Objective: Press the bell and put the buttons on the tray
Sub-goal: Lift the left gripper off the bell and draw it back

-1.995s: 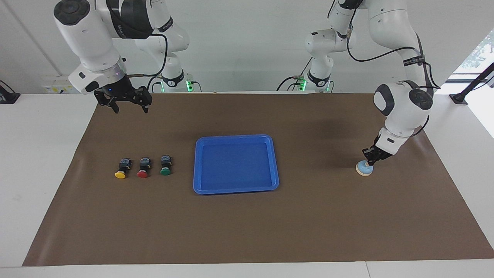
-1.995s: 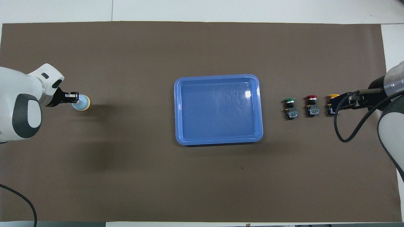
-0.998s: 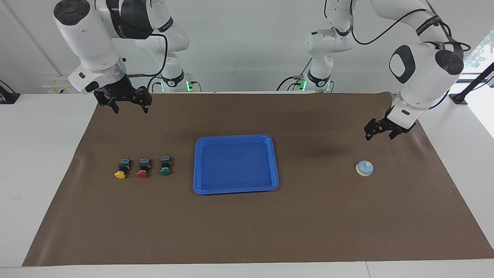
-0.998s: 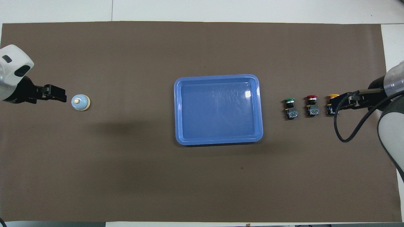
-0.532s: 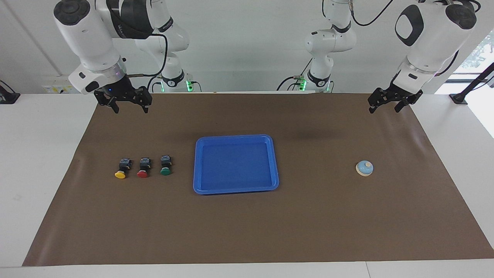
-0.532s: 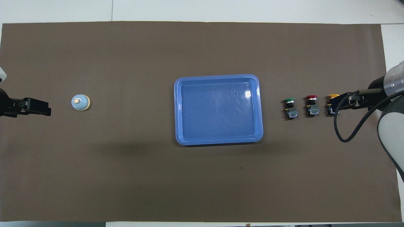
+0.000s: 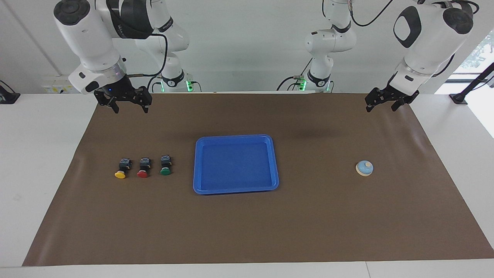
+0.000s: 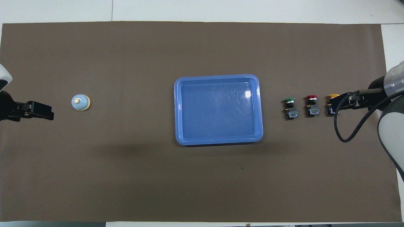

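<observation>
The light-blue bell stands alone on the brown mat toward the left arm's end. My left gripper hangs open and empty, raised over the left arm's end of the mat, well clear of the bell. The empty blue tray lies mid-table. Toward the right arm's end the yellow button, red button and green button lie in a row. My right gripper waits open, raised; from above it overlaps the yellow button.
A brown mat covers most of the white table. A black cable loops down from the right arm's wrist.
The left gripper has lifted off the bell and drawn back toward the robots, nearly settling over the last half second. Bell, buttons, tray and the right arm have not moved.
</observation>
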`<state>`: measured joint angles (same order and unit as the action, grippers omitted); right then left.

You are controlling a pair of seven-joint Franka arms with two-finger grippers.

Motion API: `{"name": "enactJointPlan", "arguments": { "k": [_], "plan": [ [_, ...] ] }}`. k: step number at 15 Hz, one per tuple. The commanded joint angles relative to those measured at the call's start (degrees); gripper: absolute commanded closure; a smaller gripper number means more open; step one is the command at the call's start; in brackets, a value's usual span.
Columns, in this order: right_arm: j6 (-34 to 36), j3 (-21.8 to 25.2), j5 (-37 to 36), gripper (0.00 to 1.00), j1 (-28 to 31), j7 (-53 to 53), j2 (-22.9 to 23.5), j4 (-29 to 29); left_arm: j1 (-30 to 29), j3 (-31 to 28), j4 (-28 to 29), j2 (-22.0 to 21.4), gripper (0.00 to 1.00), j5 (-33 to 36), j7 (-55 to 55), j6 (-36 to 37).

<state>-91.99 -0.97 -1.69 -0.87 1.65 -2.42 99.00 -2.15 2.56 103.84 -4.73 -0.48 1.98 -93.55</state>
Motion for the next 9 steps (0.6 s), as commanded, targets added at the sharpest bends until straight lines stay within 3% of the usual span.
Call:
{"name": "enactJointPlan", "arguments": {
  "k": [1,9],
  "plan": [
    [0.76,-0.7,-0.25,0.0,1.05,-0.77,-0.66,0.58,0.48,-0.27,-3.47,2.71,0.0,0.39,-0.75,2.84],
    [0.68,-0.7,-0.25,0.0,1.05,-0.77,-0.75,0.58,0.48,-0.27,-3.47,3.24,0.0,0.48,-0.66,3.9]
  ]
}}
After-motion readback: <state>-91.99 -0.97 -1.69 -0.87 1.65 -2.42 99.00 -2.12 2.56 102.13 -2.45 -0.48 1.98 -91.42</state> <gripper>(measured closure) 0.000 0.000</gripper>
